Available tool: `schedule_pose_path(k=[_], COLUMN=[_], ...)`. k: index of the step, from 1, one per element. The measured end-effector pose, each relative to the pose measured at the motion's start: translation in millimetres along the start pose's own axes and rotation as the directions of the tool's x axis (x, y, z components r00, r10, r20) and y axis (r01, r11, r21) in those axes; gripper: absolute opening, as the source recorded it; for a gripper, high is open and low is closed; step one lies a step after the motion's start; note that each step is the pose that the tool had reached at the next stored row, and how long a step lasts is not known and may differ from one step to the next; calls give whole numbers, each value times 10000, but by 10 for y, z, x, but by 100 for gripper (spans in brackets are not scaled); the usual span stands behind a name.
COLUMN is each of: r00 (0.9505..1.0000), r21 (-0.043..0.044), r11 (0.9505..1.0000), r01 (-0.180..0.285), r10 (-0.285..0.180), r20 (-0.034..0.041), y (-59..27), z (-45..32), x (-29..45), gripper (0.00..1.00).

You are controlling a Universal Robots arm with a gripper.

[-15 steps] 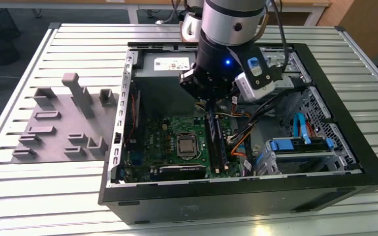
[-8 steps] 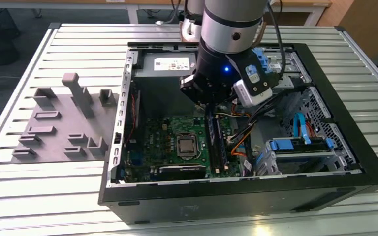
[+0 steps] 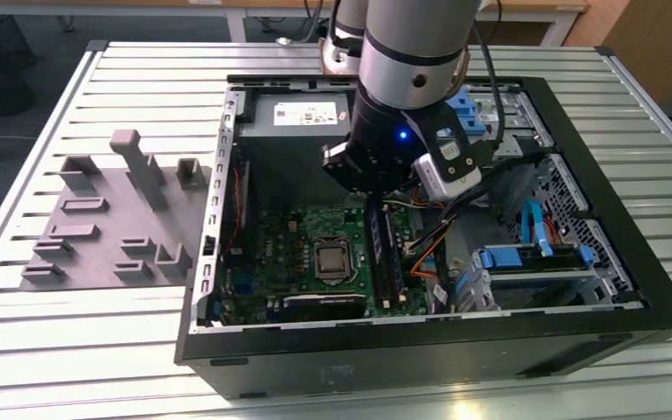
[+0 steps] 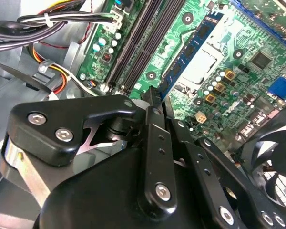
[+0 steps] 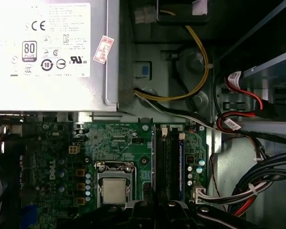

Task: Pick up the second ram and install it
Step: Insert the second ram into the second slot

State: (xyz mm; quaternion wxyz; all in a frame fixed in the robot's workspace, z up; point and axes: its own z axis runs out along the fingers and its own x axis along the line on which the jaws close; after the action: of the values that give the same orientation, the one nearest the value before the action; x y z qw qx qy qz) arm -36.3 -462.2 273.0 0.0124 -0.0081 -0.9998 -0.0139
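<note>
Inside the open black computer case (image 3: 430, 346), in the exterior view, the arm's black gripper (image 3: 374, 206) hangs low over the large green motherboard (image 3: 301, 236). The second ram (image 3: 381, 254), a long, narrow blue circuit-board stick with dark chips, runs from the gripper toward six o'clock. It lies just on the three o'clock side of the square metal processor socket (image 3: 333, 260). The grey plastic fixture with upright pegs (image 3: 115, 219) stands on the slatted metal worktop (image 3: 80, 350), well apart toward nine o'clock. The grey power supply box (image 3: 301, 114) sits at twelve o'clock within the case.

In the second wrist view, the gripper (image 4: 153, 95) is clenched on the near part of the second ram (image 4: 195, 47). The stick stands on edge between the processor socket (image 4: 205, 59) and the row of dark memory slots (image 4: 138, 43). Whether its lower edge has entered a slot cannot be told. Good practice here:
- Hold the stick upright and parallel to the slot.
- Press straight down, with even load along its length.
- Keep clear of the bundled black cables (image 4: 19, 28) beside the slots.

In the first wrist view, the gripper (image 5: 157, 207) is lined up with the memory slots (image 5: 168, 157). The second ram (image 5: 154, 157) shows edge-on as a thin blue line on the socket side of them. A tilted stick is likely to bind or seat at one end alone. The alignment is therefore best checked along this line before any force is applied. The loose cable looms (image 5: 257, 191) lie right beside the slots.
</note>
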Motion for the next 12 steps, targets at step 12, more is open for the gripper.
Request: schedule_pose_path(k=[12], r00=[10000], r21=[-3], r11=[10000], r01=[-76], r10=[76], r20=[3], y=[-5], z=[168], x=[-40], gripper=[14])
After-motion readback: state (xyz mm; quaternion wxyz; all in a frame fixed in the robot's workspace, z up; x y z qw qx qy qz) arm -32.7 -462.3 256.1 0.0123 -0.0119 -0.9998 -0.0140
